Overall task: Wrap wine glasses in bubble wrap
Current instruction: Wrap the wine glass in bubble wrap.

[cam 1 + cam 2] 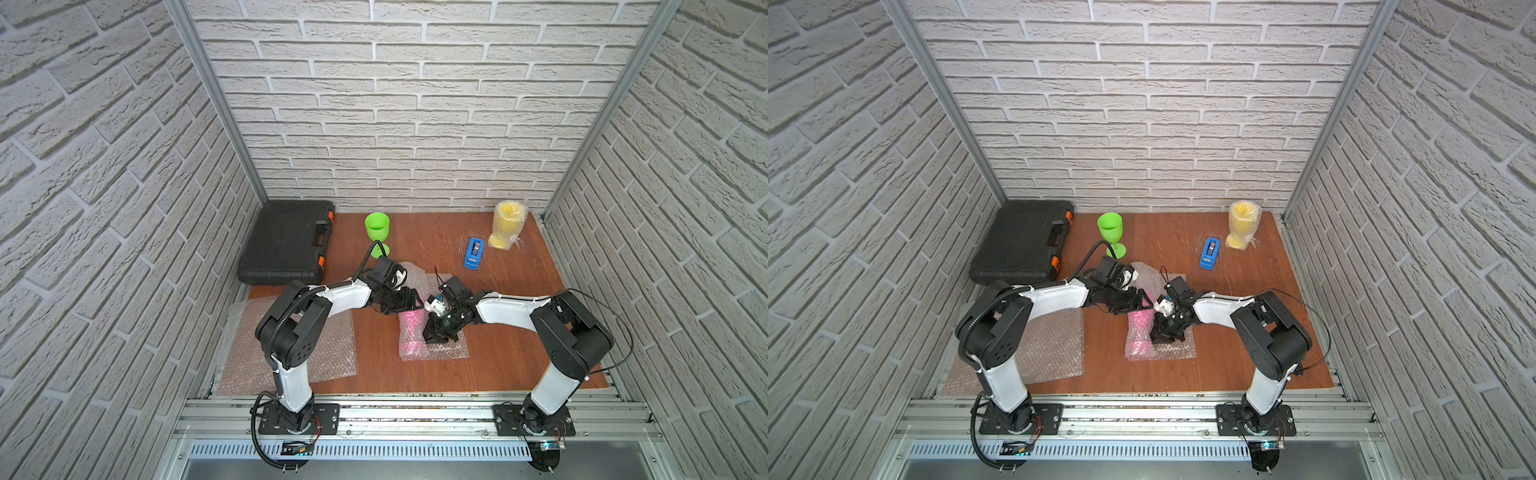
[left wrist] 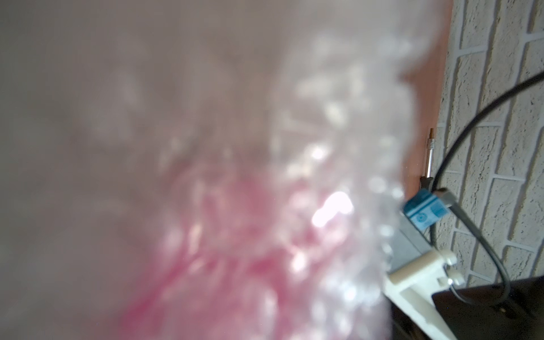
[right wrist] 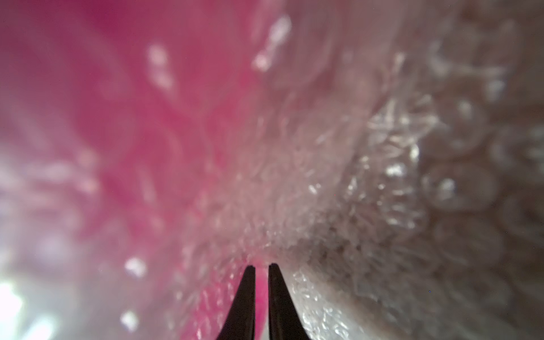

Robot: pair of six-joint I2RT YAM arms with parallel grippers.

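At mid-table the pink goblet point(image 1: 409, 331) lay on its side, half rolled in wrap point(image 1: 451, 351). Right gripper point(image 3: 261, 267) was pinched almost closed on a thin fold of that wrap. Left gripper point(image 1: 414, 303) sat at the goblet's far end; its jaws stood open, though I could not tell how wide. I judged the fold needed pulling taut over the goblet, left steadying, leaving no slack.

White brick walls point(image 1: 415, 104); wood floor point(image 1: 519, 332) — even light
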